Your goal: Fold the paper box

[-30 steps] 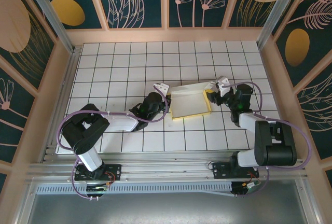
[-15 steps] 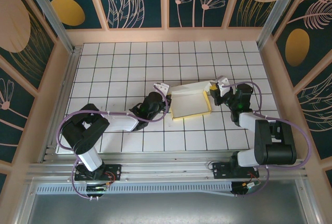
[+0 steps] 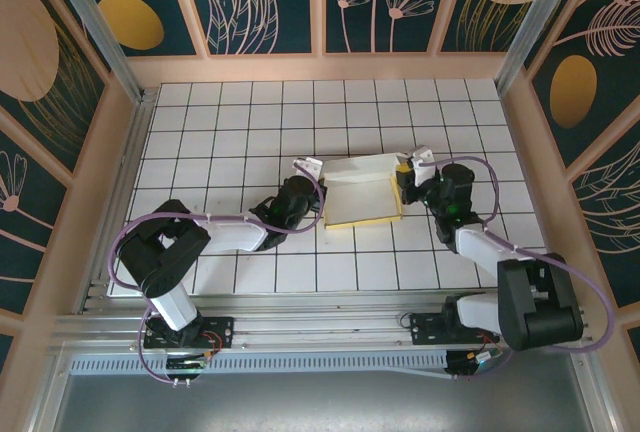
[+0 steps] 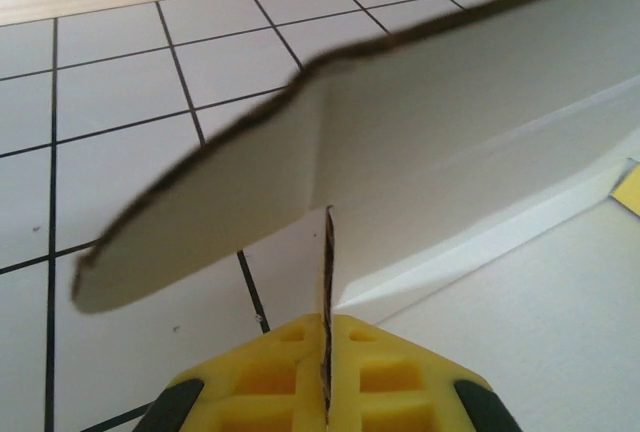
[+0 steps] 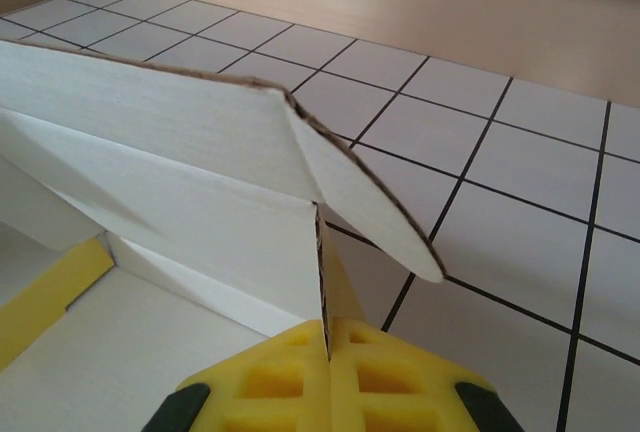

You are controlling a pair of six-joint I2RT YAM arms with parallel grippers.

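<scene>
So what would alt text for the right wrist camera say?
Yellow jaws, shut on a thin upright card edge of the white paper box; a rounded flap juts right over the white tiled table.

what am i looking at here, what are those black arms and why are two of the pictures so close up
Two robot arms are bolted at the near edge of a white tiled table. The wide picture comes from a fixed camera above and behind them. Each close-up comes from a camera on a wrist, looking along its own yellow fingers. On the table lies a paper box, thin card, partly folded. The left gripper is shut on the box's left wall, the right gripper on its right wall; in each close-up the card's edge sits pinched between the yellow pads.
</scene>
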